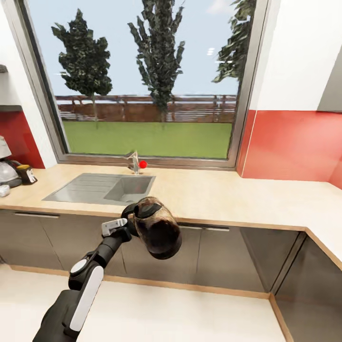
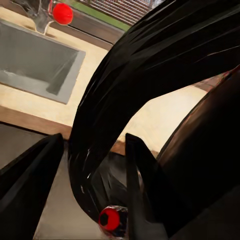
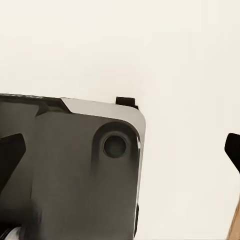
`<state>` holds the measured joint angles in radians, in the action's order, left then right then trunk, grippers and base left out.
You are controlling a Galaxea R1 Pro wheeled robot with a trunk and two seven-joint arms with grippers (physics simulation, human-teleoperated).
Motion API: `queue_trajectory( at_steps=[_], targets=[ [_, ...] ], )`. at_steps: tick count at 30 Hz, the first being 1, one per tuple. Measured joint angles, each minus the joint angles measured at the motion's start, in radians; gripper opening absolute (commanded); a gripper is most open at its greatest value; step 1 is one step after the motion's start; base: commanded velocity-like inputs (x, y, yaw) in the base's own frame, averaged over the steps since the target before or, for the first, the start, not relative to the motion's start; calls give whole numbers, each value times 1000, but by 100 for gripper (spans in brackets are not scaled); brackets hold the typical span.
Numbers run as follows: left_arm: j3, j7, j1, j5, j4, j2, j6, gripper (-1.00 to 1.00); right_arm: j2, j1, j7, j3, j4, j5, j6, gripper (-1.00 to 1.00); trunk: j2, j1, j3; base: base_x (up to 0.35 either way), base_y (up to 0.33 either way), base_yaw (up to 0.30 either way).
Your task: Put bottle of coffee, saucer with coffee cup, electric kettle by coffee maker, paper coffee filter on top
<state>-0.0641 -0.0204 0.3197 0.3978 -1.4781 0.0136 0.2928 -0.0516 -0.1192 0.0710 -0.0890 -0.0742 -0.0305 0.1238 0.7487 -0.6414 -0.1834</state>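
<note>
The electric kettle (image 1: 157,229), clear glass and dark inside, hangs tilted in front of the dark cabinets, just below the countertop (image 1: 213,194) edge. My left gripper (image 1: 126,224) is shut on its black loop handle (image 2: 105,100). In the left wrist view the fingers (image 2: 142,185) straddle that handle, with the red button (image 2: 110,218) below. At the far left of the counter stands the coffee maker (image 1: 6,168), with the bottle of coffee (image 1: 26,174) beside it. A small white object (image 1: 4,190) lies there too, cut off by the frame. My right gripper (image 3: 120,147) is open over pale floor.
A grey inset sink (image 1: 102,188) with a faucet (image 1: 134,161) and red knob (image 1: 142,164) sits under the big window. The counter runs right and turns a corner toward me at the far right. Part of my own grey body (image 3: 65,170) is under the right gripper.
</note>
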Motion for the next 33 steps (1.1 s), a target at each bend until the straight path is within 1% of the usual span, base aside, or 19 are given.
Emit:
queue_trajectory(
  at_steps=[5,16,17,18,20,23,33],
  targets=[
    [3,6,0,-11,1,-2,0,-100,0,0,0,-2,0,0,0,100,0,0,0,151,176,276],
    [5,9,0,-16,4,-2,2,-100,-1,0,0,0,0,0,-1,100,0,0,-3,5,6,274],
    [5,13,0,-17,4,-2,3,-100,-1,0,0,0,0,0,-1,100,0,0,-4,0,0,268],
    [6,70,0,-25,6,-2,5,-100,-2,0,0,0,0,0,0,100,0,0,-4,0,0,268],
    [6,91,0,-18,5,-1,5,-100,-1,0,0,0,0,0,0,100,0,0,-6,0,0,268],
    [6,101,0,-19,6,-2,5,-100,-1,0,0,0,0,0,0,100,0,0,-8,0,0,268],
    [6,102,0,-27,6,-1,5,-100,-1,0,0,0,-1,0,-1,100,0,0,-16,0,0,267]
  ],
)
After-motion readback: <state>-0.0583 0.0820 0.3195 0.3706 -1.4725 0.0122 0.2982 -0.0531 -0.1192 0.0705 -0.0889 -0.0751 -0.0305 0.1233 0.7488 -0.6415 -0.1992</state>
